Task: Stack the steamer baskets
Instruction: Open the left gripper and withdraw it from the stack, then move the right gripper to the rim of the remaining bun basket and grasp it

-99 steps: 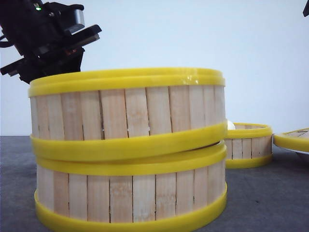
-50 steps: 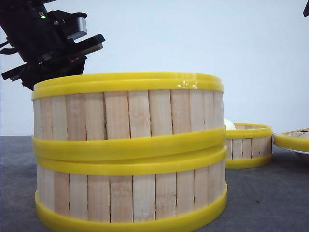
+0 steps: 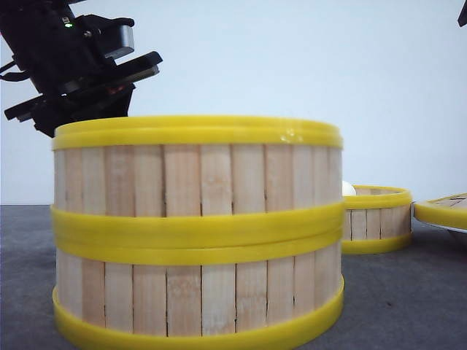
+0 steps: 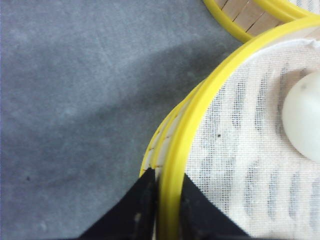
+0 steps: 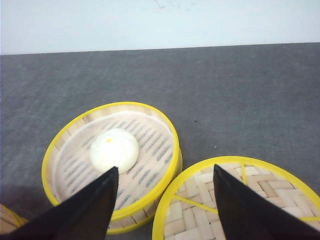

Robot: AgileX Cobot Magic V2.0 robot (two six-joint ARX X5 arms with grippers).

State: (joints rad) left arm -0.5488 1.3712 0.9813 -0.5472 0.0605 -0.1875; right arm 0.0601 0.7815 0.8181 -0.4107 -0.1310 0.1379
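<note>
Atop the lower steamer basket [image 3: 197, 299], the upper steamer basket [image 3: 197, 179] sits level, yellow rims meeting all round, so the stack looks seated. At the upper basket's far left edge the left claw [image 4: 167, 200] pinches the rim, one finger inside over the cloth liner and one outside, a hold that suits steadying the wall while it settles. A white bun [image 4: 302, 117] lies inside that basket, away from the pinched rim. Beyond the stack to its right, the third steamer basket [image 5: 112, 160] stands apart on the counter [image 5: 225, 100] with its own bun [image 5: 114, 149], the woven lid [image 5: 240, 205] just beside it. The right claw [image 5: 165, 200] hangs spread above those two, empty, with bare counter beyond.
</note>
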